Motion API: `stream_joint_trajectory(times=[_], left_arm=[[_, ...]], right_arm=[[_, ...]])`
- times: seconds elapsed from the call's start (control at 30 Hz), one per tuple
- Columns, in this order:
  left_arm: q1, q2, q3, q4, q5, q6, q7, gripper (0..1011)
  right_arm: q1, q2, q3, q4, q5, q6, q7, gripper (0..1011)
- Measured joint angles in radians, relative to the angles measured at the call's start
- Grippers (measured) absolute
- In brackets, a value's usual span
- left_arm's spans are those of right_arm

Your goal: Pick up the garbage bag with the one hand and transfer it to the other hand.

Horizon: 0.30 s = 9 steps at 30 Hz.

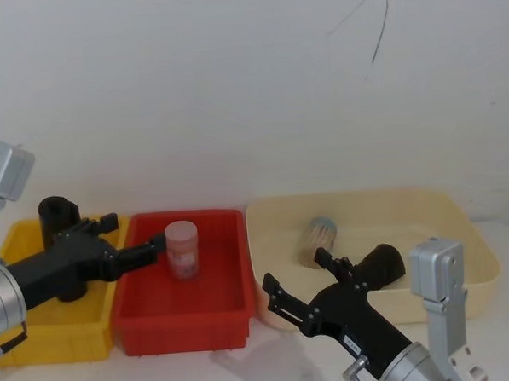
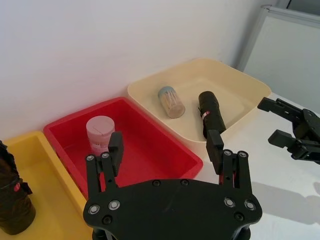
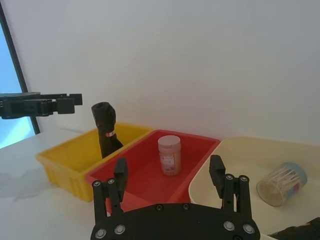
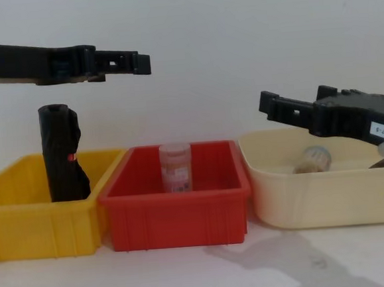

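Observation:
The garbage bag (image 4: 60,147) is a thick black roll with a small red label. It stands upright in the yellow bin (image 4: 39,228) and rises above the rim; it also shows as the black roll (image 3: 105,125) from the right wrist. In the head view the bag (image 1: 55,214) is partly hidden behind my left arm. My left gripper (image 1: 140,232) hangs open over the seam between the yellow and red bins, above and beside the bag, holding nothing. My right gripper (image 1: 295,274) is open and empty in front of the cream bin, pointing left.
The red bin (image 1: 180,318) holds a pink jar (image 1: 182,250). The cream bin (image 1: 461,222) holds a lying toothpick jar (image 1: 317,237) and a second black roll (image 2: 210,112) with a red mark. A white wall stands close behind the bins.

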Motion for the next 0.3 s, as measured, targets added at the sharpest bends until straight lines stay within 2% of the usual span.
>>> stream_joint_trajectory(times=[0.3], left_arm=[[0.001,0.004,0.003,-0.001,-0.006,0.0,-0.012,1000]], right_arm=[[-0.001,-0.001,-0.005,-0.005,-0.003,0.002,-0.003,1000]])
